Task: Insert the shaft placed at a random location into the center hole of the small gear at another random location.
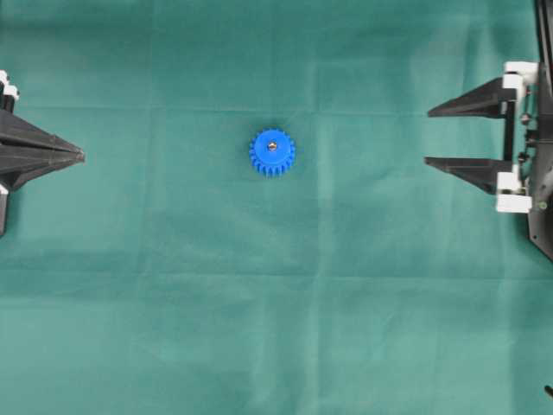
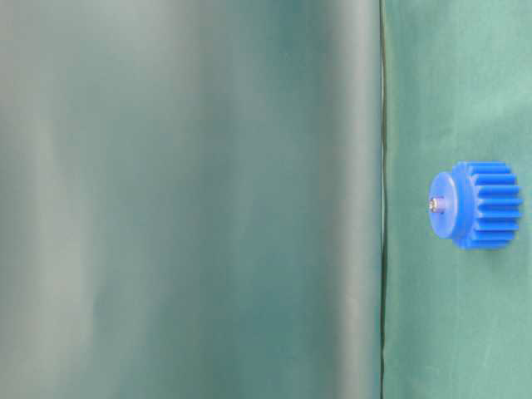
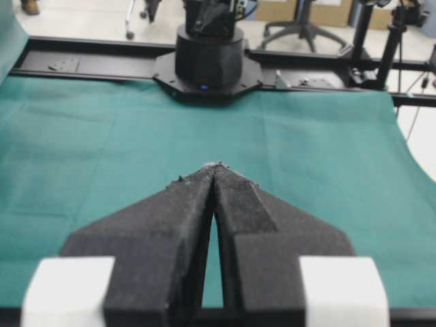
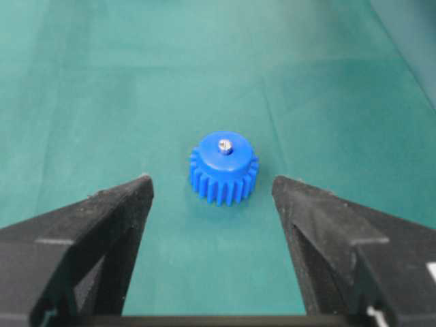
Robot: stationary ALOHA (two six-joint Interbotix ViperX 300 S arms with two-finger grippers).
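Left claw (image 3: pixel 216 170): two matte black wedge fingers (image 3: pixel 157 238) with a grainy, foam-like surface, tapering to points; a white block at each finger's root. Right claw (image 1: pixel 428 137): same black tapered fingers (image 1: pixel 467 101) on white mounts (image 1: pixel 515 83), carried by a black frame. Right arm's base (image 3: pixel 210 51): black, round, on a wide octagonal plate, small blue light in front.

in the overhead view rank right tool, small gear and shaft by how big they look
1. right tool, largest, though only partly in frame
2. small gear
3. shaft, a tiny silver tip in the gear's hub
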